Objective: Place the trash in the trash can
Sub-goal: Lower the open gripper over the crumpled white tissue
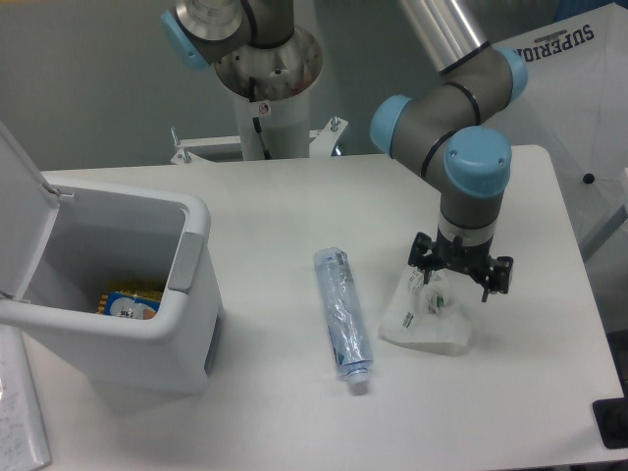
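Camera view from the fixed mount shows the wrapper (425, 316) crumpled flat on the bench (294, 216), the hand (461, 278) just over its upper edge with fingers spread and nothing held. The bottle (342, 316) lies close by to its left. A thin, slack film may slip out of a pinch, or catch only at a corner and drop on the way (a likely risk). The trash can (108, 285), lid up, holds a blue-and-orange packet (129, 302).
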Robot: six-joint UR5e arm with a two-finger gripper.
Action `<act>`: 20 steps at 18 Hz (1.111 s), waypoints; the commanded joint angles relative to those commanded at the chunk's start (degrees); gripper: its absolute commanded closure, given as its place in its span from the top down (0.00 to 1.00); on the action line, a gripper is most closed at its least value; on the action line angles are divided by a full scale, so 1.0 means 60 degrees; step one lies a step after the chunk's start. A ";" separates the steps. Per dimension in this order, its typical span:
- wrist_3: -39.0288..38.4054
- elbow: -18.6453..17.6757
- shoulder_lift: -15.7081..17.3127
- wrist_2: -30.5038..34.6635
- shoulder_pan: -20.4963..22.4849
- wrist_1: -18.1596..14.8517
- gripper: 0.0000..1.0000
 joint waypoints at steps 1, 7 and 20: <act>-0.0088 0.0103 -0.0132 0.0000 -0.0030 0.0029 1.00; -0.0206 0.0426 -0.0572 0.0058 -0.0030 0.0176 1.00; -0.0148 0.0194 -0.0998 0.0132 -0.0235 0.0176 1.00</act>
